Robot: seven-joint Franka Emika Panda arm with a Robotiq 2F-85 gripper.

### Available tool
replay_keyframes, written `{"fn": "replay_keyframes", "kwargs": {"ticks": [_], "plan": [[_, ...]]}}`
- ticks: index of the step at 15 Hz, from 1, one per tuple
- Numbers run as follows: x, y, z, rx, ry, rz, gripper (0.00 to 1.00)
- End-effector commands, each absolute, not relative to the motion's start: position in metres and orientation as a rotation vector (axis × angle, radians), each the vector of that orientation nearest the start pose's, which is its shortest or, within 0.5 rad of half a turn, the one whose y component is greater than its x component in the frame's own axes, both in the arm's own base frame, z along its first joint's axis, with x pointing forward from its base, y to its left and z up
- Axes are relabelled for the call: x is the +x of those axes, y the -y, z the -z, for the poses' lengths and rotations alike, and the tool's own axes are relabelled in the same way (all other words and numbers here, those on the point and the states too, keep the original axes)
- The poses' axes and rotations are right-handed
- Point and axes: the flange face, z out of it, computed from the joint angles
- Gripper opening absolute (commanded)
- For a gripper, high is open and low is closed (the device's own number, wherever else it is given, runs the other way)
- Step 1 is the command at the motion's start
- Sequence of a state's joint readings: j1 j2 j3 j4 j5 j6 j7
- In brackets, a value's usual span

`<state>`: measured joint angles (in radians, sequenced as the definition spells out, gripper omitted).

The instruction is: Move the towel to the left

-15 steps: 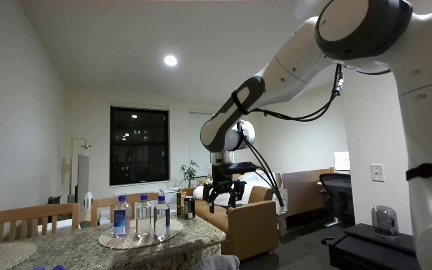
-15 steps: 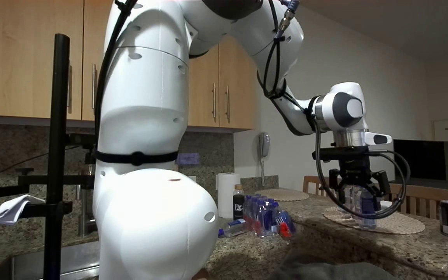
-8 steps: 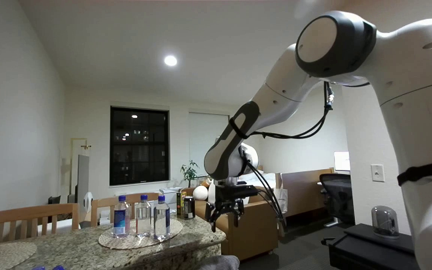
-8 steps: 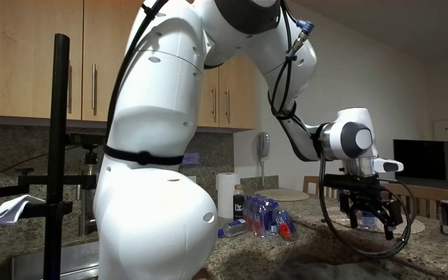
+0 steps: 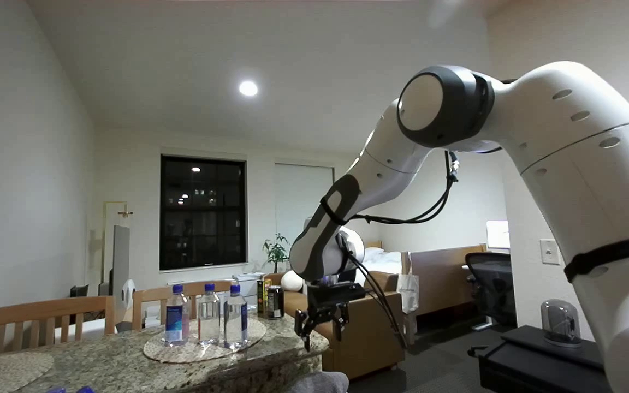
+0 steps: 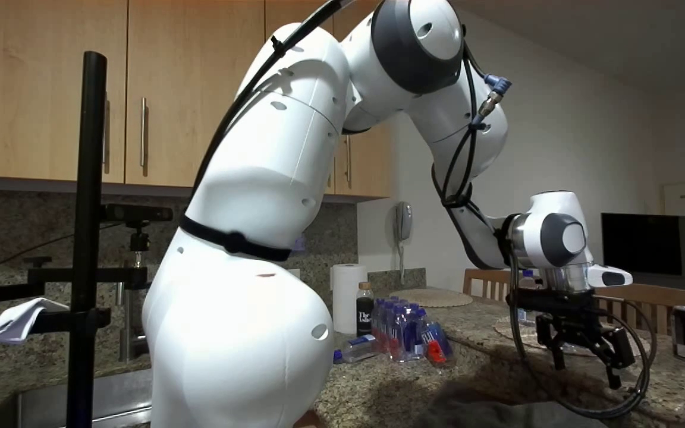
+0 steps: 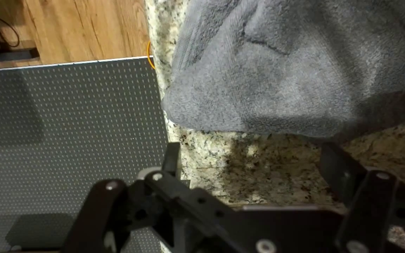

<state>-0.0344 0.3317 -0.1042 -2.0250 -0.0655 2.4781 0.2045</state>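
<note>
The grey towel (image 7: 276, 77) lies crumpled on the granite counter and fills the upper right of the wrist view. Only parts of it show at the bottom edge of both exterior views (image 5: 320, 382) (image 6: 509, 414). My gripper (image 7: 251, 151) is open, with its fingers wide apart and nothing between them. In the wrist view the towel's near edge lies just beyond the fingertips. In both exterior views the gripper (image 5: 322, 339) (image 6: 586, 373) hangs tilted above the towel, apart from it.
A raised granite counter (image 5: 123, 365) bears three water bottles on a round mat (image 5: 153, 352) and a black can (image 5: 276, 302). Several bottles (image 6: 402, 333) and a paper roll (image 6: 348, 297) stand farther back. The counter's edge drops to a dark carpet (image 7: 83, 140).
The arm has come down and forward. The gripper has moved lower, and slightly right in an exterior view, and has tilted. It stays open. The towel has not visibly moved.
</note>
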Motion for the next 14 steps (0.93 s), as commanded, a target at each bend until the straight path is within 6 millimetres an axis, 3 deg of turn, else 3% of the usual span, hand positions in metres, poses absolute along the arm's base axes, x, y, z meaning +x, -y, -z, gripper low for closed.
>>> {"fn": "replay_keyframes", "kwargs": {"ticks": [1,8,14], "plan": [[0.606,0.082,-0.298,-3.175,-0.457,0.200,1.00],[0.611,0.097,-0.265,-3.202,-0.413,0.124,1.00],[0.624,0.096,-0.236,-3.209,-0.303,0.047,1.00]]}}
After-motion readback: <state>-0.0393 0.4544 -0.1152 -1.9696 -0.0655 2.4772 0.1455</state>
